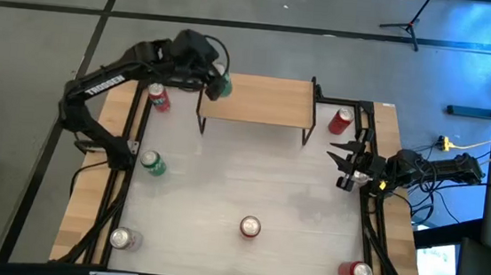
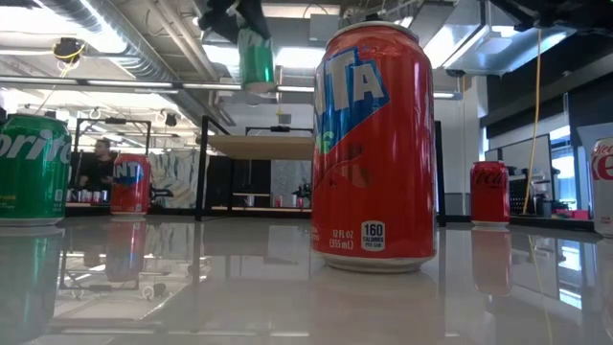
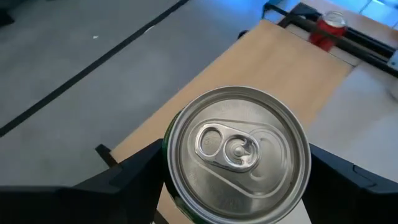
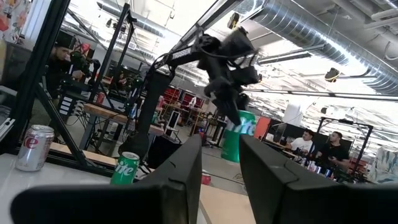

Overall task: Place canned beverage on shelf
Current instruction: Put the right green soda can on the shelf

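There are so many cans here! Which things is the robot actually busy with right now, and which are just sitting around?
In use:
- green can, held above the shelf's left end
- left gripper, shut on that can
- shelf, the wooden board on black legs

Just lying about:
- red can, mid-table
- second green can
- silver can
- right gripper, waiting at the right edge, holding nothing

White table (image 1: 251, 178), wooden shelf (image 1: 258, 98) at its back, seven cans standing scattered on the tabletop.

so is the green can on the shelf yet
Not yet. The green can hangs upright in the left gripper, above the shelf at its left end.
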Tool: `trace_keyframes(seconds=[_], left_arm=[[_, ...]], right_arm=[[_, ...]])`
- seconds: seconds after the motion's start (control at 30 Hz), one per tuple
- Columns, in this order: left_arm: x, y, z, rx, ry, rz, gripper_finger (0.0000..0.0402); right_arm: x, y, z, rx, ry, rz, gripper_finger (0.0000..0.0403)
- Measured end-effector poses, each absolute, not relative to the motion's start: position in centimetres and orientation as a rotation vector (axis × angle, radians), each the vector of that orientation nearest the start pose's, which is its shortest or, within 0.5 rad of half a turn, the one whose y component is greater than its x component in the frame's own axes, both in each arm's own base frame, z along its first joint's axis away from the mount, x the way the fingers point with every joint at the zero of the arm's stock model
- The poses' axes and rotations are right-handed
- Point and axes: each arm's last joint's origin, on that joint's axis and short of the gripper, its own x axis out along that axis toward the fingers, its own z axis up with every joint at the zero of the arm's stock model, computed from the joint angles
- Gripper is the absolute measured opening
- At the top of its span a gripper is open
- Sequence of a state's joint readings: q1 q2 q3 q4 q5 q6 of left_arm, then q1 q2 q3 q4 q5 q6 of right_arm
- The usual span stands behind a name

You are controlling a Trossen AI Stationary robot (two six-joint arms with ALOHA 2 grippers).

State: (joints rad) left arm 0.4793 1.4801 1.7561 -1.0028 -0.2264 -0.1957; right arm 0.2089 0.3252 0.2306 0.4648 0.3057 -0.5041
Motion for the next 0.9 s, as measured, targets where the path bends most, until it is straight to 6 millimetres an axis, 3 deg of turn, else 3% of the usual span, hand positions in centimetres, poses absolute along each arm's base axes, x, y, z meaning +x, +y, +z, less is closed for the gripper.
trace_keyframes(seconds=[0.47,0.9], left_arm=[[26.5,20.9,37.8,-0.338,0.841,0.784,0.0289],[25.0,24.2,36.9,-0.393,0.837,0.834,0.0289]], right_arm=[[10.8,1.4,25.9,-0.405,-0.321,-0.183,0.0105],[10.8,1.4,25.8,-0.406,-0.319,-0.182,0.0105]])
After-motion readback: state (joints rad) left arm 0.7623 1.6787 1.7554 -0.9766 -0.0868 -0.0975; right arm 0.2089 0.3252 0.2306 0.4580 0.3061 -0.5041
